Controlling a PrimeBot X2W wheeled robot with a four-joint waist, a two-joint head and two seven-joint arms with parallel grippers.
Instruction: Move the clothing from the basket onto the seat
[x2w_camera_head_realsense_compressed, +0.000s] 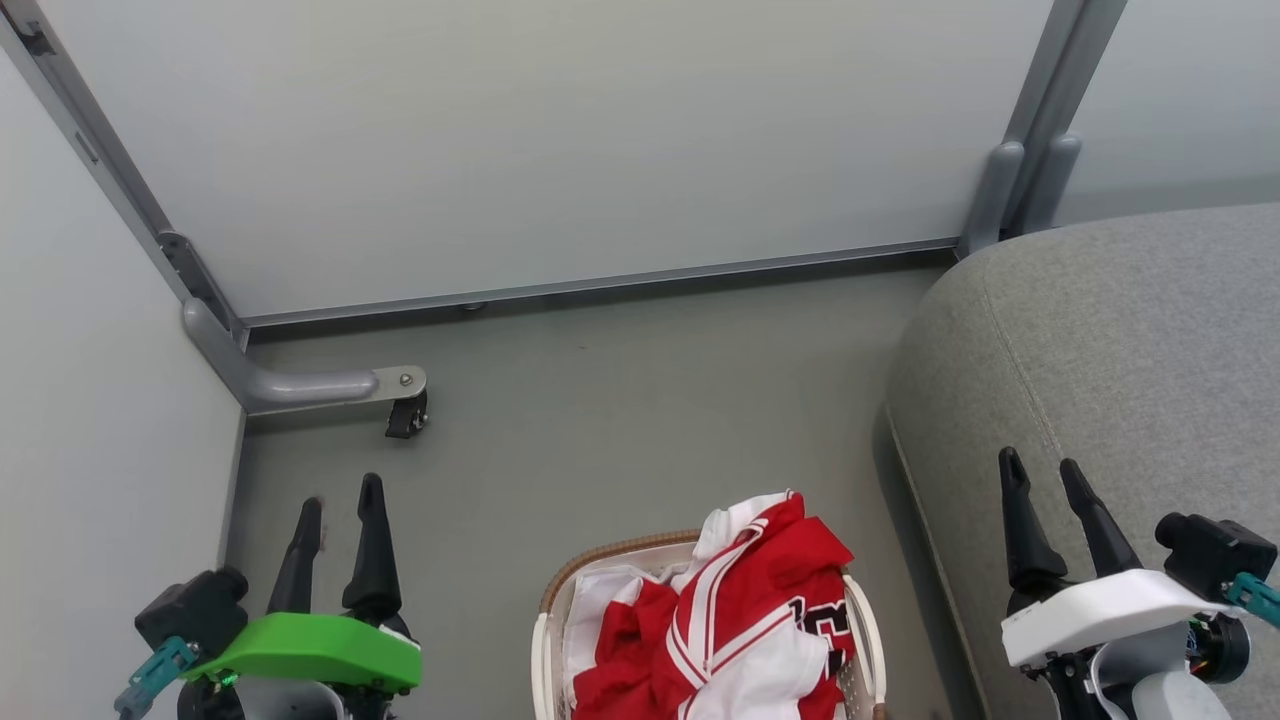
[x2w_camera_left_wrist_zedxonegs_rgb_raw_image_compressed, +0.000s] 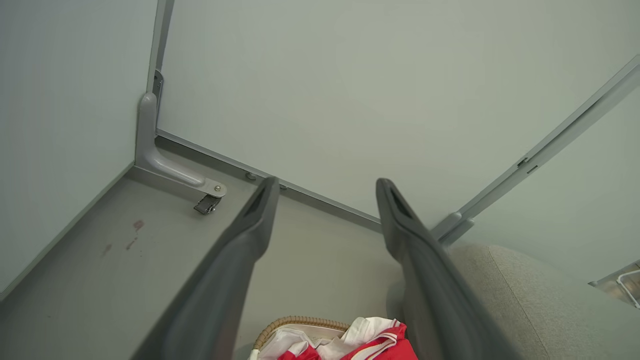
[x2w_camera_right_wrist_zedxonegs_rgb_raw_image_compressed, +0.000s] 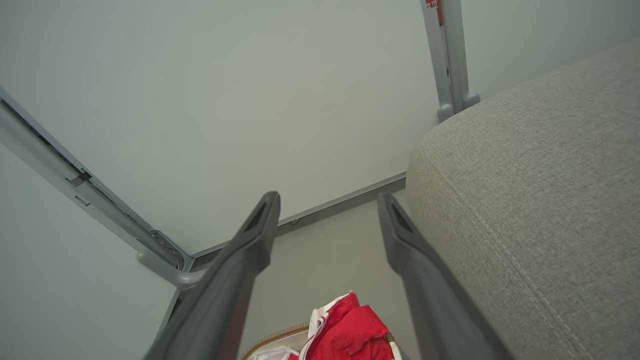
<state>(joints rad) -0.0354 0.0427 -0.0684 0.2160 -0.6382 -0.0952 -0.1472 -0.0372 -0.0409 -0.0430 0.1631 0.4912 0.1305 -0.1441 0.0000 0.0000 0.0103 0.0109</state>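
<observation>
The clothing (x2w_camera_head_realsense_compressed: 735, 625), red with white stripes and black-and-white numerals, is heaped in the basket (x2w_camera_head_realsense_compressed: 610, 553) on the floor at the bottom centre of the head view. Part of the heap also peeks into the left wrist view (x2w_camera_left_wrist_zedxonegs_rgb_raw_image_compressed: 377, 342) and the right wrist view (x2w_camera_right_wrist_zedxonegs_rgb_raw_image_compressed: 350, 335). The grey seat (x2w_camera_head_realsense_compressed: 1110, 350) rises to the right of the basket. My left gripper (x2w_camera_head_realsense_compressed: 340, 492) hangs open over the floor left of the basket, nothing between its fingers. My right gripper (x2w_camera_head_realsense_compressed: 1042, 466) is open above the seat's near edge, also empty.
Pale partition panels close off the back and left. A grey metal foot with a black caster (x2w_camera_head_realsense_compressed: 405, 415) juts onto the floor near the left corner. Another partition post (x2w_camera_head_realsense_compressed: 1010, 190) stands behind the seat. Bare grey floor (x2w_camera_head_realsense_compressed: 640, 420) lies between the partition and the basket.
</observation>
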